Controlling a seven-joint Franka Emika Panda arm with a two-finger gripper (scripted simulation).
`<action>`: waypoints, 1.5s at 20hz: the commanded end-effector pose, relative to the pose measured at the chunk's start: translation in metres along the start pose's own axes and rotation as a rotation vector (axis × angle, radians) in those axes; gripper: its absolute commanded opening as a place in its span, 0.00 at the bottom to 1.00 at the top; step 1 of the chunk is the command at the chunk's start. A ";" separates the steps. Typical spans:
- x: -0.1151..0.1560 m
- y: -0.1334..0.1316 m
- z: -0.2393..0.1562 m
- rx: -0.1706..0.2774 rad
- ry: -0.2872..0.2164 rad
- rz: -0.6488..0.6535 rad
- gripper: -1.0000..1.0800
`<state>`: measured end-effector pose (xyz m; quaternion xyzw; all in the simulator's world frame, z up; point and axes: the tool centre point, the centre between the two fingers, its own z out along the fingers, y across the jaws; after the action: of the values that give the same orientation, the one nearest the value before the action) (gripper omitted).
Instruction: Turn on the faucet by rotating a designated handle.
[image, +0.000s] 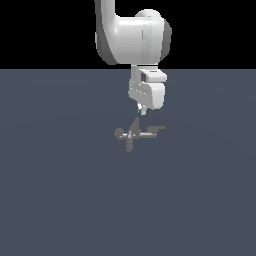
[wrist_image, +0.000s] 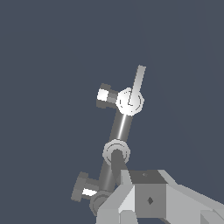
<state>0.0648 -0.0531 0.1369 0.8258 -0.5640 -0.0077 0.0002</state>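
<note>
Gripper (image: 142, 109) above faucet (image: 132, 134), jaw gap indiscernible, handle (wrist_image: 138, 78) clear only in wrist view

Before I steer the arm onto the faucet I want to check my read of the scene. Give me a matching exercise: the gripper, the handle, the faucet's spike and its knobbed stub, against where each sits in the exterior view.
Things:
1. gripper
2. handle
3. spike
4. knobbed stub

Places:
A. points up from the middle of the faucet
B. hangs above the faucet
C. reaches toward the exterior view's right from the faucet's middle
D. sticks out toward the exterior view's left from the faucet's middle

Pairs: 1-B; 2-C; 3-A; 4-D
</note>
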 end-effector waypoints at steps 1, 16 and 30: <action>0.018 -0.008 0.016 0.002 0.004 0.063 0.00; 0.088 -0.026 0.071 0.010 0.012 0.292 0.00; 0.099 -0.014 0.075 0.011 0.011 0.309 0.00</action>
<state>0.1162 -0.1353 0.0607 0.7295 -0.6840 -0.0001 0.0001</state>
